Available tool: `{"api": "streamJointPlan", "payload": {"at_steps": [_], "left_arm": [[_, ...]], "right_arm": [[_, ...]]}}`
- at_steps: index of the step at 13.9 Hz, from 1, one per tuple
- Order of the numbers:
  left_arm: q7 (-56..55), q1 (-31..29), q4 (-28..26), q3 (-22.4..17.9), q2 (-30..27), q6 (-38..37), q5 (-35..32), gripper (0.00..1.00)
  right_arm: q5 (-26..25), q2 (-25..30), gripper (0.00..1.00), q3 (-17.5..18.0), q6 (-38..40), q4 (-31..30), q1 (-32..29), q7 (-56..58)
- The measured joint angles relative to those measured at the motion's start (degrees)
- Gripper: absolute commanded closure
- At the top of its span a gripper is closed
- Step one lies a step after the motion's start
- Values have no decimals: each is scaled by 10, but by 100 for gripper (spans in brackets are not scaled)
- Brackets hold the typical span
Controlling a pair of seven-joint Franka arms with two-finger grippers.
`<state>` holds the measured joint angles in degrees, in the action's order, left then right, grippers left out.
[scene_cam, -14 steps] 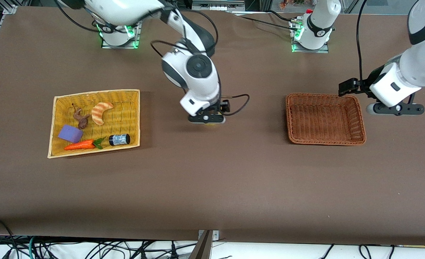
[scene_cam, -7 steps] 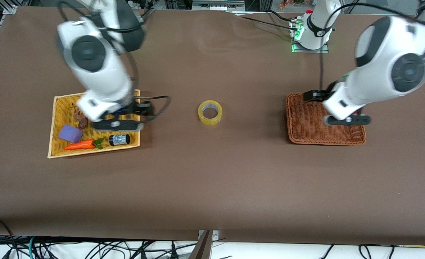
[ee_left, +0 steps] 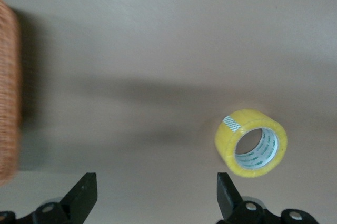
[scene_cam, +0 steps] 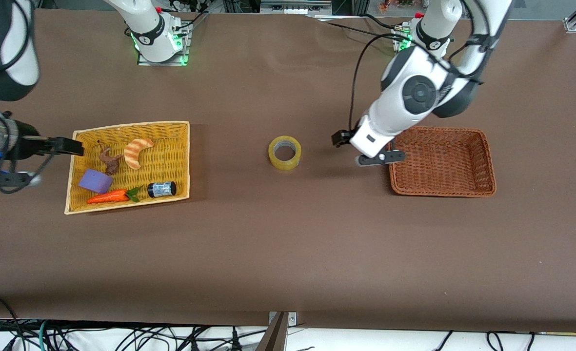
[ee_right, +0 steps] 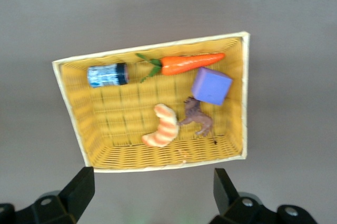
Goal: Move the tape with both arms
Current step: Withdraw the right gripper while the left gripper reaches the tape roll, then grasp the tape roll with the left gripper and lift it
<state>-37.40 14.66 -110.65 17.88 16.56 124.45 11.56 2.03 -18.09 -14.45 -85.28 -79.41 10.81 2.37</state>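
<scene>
The tape lies flat on the brown table, hole upward, alone in the middle stretch between the two baskets and touched by nothing. The left gripper hangs over the bare table between the tape and the brown wicker basket, just beside that basket's rim and a short way from the roll toward the left arm's end; in the left wrist view its fingers stand spread wide with nothing between them, and the tape shows ahead of one fingertip, apart from both. The right gripper is up over the table at the right arm's end, just outside the yellow basket, well apart from the tape; the right wrist view shows its fingers spread apart and holding nothing, with the yellow basket below them. In that basket lie a striped croissant toy, a brown figurine, a purple block, a toy carrot and a small dark jar.
</scene>
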Motion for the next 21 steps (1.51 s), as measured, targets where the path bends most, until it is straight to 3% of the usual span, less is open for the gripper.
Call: {"api": "streamJointPlan", "payload": {"at_steps": [2,4,6,8,12,15,16,17,18,21], "left_arm": [[-50,40,-5,2,41,69,0,0],[-94,80,-4,3,86,122,0,0],[-124,107,7,3,124,149,0,0],[-134,120,24,3,148,152,0,0],[-137,126,37,0,173,171,0,0],[-137,133,42,0,195,188,0,3],[-138,136,42,-2,201,190,0,33],[-138,139,42,-5,205,193,0,80],[-138,140,43,-8,209,193,0,100],[-137,140,46,-10,213,194,0,100]], "right_arm": [[0,1,0,14,-1,0,-27,-1],[-10,9,0,54,-11,-5,-74,-6],[-35,33,0,106,-43,-35,-134,-20],[-39,80,0,135,-56,-86,-176,-23],[-39,175,0,160,-56,-151,-184,-24],[-39,193,0,180,-57,-167,-184,-29],[-39,188,0,180,-58,-168,-184,-29],[-39,180,0,179,-60,-165,-185,-29],[-39,170,0,179,-59,-159,-186,-29],[-39,144,0,179,-59,-139,-188,-29]]}}
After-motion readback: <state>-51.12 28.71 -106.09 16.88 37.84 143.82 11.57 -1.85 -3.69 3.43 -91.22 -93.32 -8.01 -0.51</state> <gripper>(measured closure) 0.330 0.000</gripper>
